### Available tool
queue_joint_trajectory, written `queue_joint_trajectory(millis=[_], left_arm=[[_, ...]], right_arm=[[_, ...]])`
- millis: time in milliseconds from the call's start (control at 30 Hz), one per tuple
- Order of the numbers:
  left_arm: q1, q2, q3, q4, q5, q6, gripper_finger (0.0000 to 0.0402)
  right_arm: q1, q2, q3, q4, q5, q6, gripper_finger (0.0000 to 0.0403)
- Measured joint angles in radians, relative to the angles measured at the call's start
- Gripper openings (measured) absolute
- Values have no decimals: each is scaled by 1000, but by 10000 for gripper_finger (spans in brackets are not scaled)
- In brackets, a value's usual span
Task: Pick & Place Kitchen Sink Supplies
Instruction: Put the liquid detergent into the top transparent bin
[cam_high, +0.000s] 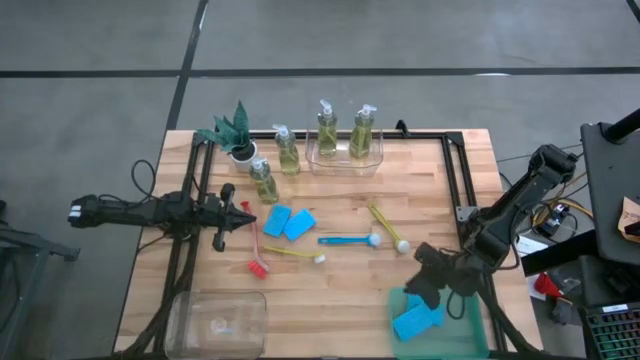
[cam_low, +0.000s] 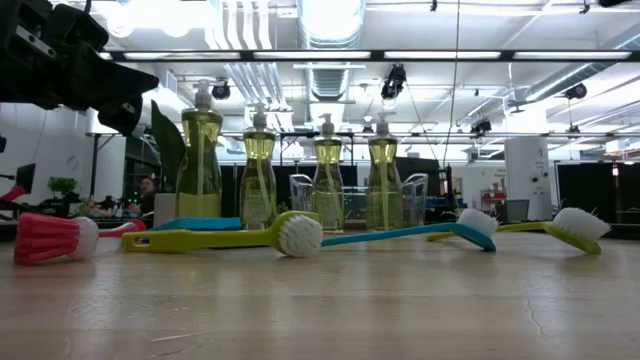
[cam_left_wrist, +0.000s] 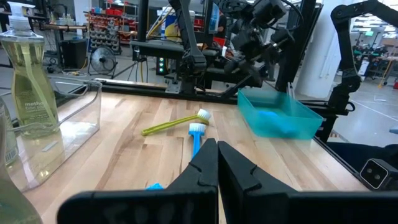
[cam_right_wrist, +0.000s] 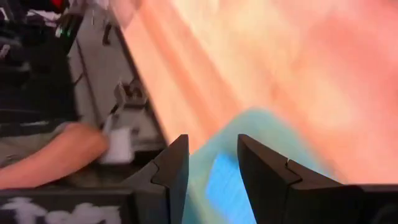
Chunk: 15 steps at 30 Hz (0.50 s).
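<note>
You are working over a wooden worktop (cam_high: 340, 270) edged by a dark frame. At its right front corner a teal bin (cam_high: 470, 335) is sitting with two blue sponges (cam_high: 417, 320) already lying in it; at the left front corner an empty clear bin (cam_high: 218, 322) is waiting. A clear tray (cam_high: 345, 160) at the back edge is holding two soap bottles (cam_high: 343, 130), and two more bottles (cam_high: 275, 165) are standing outside it, toward the back left corner beside the potted plant (cam_high: 235, 130).

Your right gripper (cam_high: 432, 282) is hanging just above the teal bin's far rim, its fingers (cam_right_wrist: 261, 168) standing apart with nothing between them. Your left gripper (cam_high: 243, 217) is waiting near the left edge with its fingers pressed together, empty.

Two further sponges (cam_high: 289, 222) are lying touching each other left of centre. Around them the brushes are scattered: the red brush (cam_high: 253, 245) just beside the left gripper, the blue brush (cam_high: 350, 240) at the centre, one yellow brush (cam_high: 293, 253) in front of the sponges and another yellow brush (cam_high: 387, 227) toward the right.

The likeliest trouble, I judge, is the right arm clipping the bin's wall as it is travelling back toward the centre, shifting the bin. The thin brush handles are lying flat, so a shallow pinch may be slipping off them.
</note>
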Motion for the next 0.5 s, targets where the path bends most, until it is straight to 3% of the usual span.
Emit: queue_joint_trajectory(millis=[233, 500], left_arm=[[0, 0, 0, 0, 0, 0, 0], [0, 0, 0, 0, 0, 0, 0]], right_arm=[[-69, -3, 2, 5, 272, -375, 112], [-243, 0, 0, 16, 345, -655, 41]])
